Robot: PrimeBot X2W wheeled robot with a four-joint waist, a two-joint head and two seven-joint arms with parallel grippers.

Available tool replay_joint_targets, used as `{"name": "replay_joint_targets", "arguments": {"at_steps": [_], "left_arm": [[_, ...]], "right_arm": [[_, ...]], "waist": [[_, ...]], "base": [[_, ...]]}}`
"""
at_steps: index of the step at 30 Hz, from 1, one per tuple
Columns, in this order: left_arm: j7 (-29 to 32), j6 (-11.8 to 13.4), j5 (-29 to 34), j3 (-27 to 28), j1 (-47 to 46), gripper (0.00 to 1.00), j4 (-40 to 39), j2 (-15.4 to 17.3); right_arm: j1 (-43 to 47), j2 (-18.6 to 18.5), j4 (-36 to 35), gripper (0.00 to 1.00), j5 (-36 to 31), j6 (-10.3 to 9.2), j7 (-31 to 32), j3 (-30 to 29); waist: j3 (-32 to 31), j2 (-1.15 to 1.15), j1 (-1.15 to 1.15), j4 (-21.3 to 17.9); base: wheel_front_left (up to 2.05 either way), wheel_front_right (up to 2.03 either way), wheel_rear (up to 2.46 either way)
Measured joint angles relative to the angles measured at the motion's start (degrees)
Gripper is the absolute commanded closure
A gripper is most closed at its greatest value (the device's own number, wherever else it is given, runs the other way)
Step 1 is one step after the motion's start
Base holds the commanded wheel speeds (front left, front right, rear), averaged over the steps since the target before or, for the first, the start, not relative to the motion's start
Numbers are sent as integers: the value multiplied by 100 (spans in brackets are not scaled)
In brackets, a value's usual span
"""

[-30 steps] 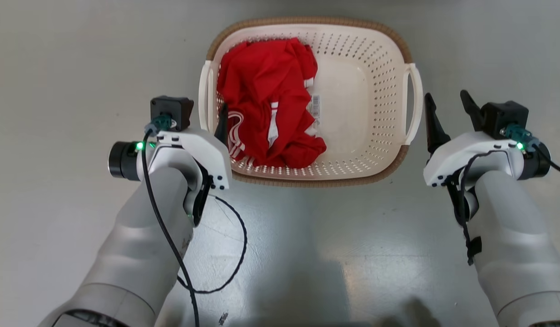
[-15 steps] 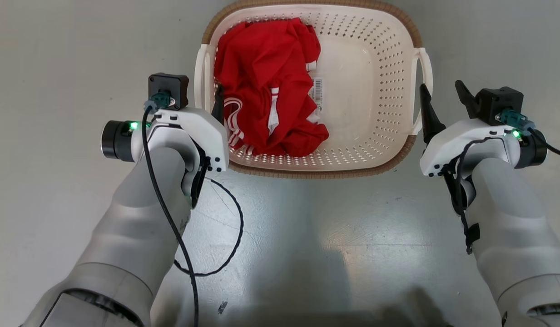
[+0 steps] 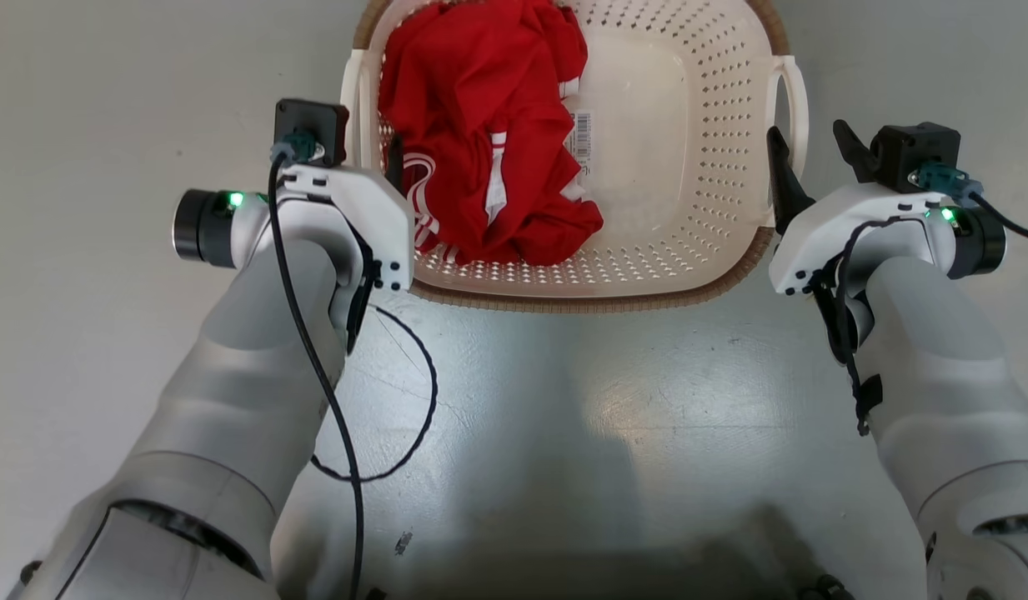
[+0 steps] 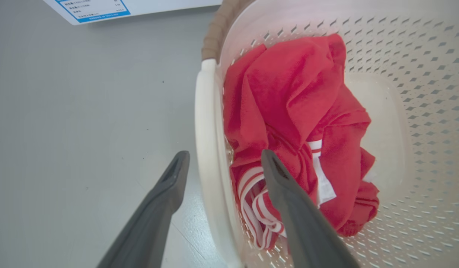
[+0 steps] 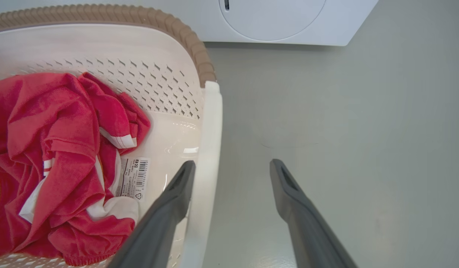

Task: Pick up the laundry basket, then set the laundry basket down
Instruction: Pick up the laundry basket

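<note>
The cream-white laundry basket stands on the grey floor at the top middle of the head view, its far end cut off by that view's top edge. A red garment with white stripes lies in its left half. My left gripper is open and straddles the left loop handle, one finger outside and one inside over the garment. My right gripper is open too. It straddles the right handle, with the inner finger over the basket's inside and the outer finger over bare floor.
A white washing machine stands on the floor just beyond the basket, and its blue-printed label is in the left wrist view. A barcode sticker lies on the basket's floor. My left arm's black cable loops over the floor.
The head camera has moved, so the basket sits higher and larger in view. Both grippers have come down at the basket's sides; the right one, formerly beside its handle, now straddles it. Both stay open.
</note>
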Motion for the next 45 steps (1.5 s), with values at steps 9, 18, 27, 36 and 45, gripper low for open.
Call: {"name": "replay_joint_targets", "arguments": {"at_steps": [9, 18, 27, 36, 45], "left_arm": [[278, 96, 2, -190, -318, 0, 159, -1], [573, 96, -22, -350, -433, 0, 200, -2], [676, 138, -201, -520, -449, 0, 158, -2], [715, 140, -267, -687, -494, 0, 158, -1], [716, 142, -360, -846, -538, 0, 153, 0]], "right_arm": [[-369, -14, 404, 0, 8, 0, 42, 115], [-546, -21, 560, 0, 112, 0, 321, 257], [-557, -30, 614, 0, 363, 0, 405, 400], [-643, -30, 646, 0, 446, 0, 404, 506], [-643, -30, 656, 0, 668, 0, 404, 733]], "waist": [[158, 0, 0, -19], [226, 0, 0, -15], [296, 0, 0, 15], [320, 0, 0, -3], [321, 0, 0, -27]], "base": [[0, 0, 0], [0, 0, 0], [0, 0, 0], [0, 0, 0], [0, 0, 0]]}}
